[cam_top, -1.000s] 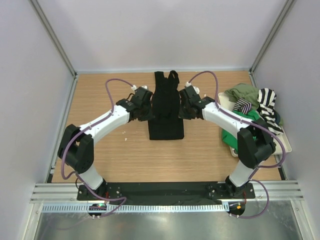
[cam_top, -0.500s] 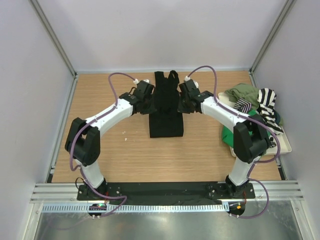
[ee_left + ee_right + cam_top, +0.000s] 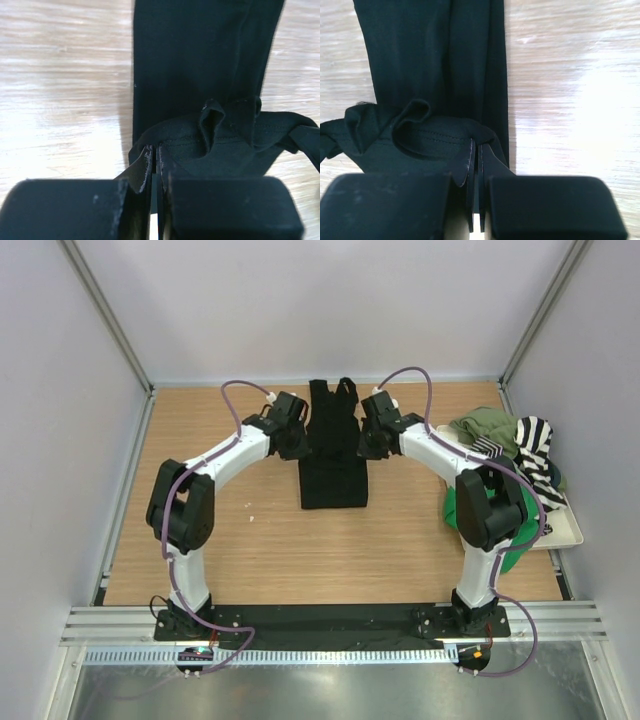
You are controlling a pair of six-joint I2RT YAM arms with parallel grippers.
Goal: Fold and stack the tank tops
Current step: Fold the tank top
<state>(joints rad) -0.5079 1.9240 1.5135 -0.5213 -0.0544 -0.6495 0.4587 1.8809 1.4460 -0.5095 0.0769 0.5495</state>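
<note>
The black tank top (image 3: pixel 333 475) lies as a long narrow strip in the middle of the wooden table, straps towards the far wall. My left gripper (image 3: pixel 301 443) is shut on its left edge, and my right gripper (image 3: pixel 364 443) is shut on its right edge, both at the upper half. In the left wrist view the gripper (image 3: pixel 156 150) pinches a bunched stitched edge, with the black cloth (image 3: pixel 200 60) stretching away. The right wrist view shows the same: the gripper (image 3: pixel 475 146) pinches the black cloth (image 3: pixel 435 55).
At the right edge a white tray (image 3: pixel 572 530) holds a pile with an olive top (image 3: pixel 488 425), a black-and-white striped top (image 3: pixel 537 445) and a bright green top (image 3: pixel 512 540). Grey walls enclose the table on three sides.
Both grippers have moved towards the far wall, still shut on the black tank top. Its near edge has slid a little away from the arm bases.
</note>
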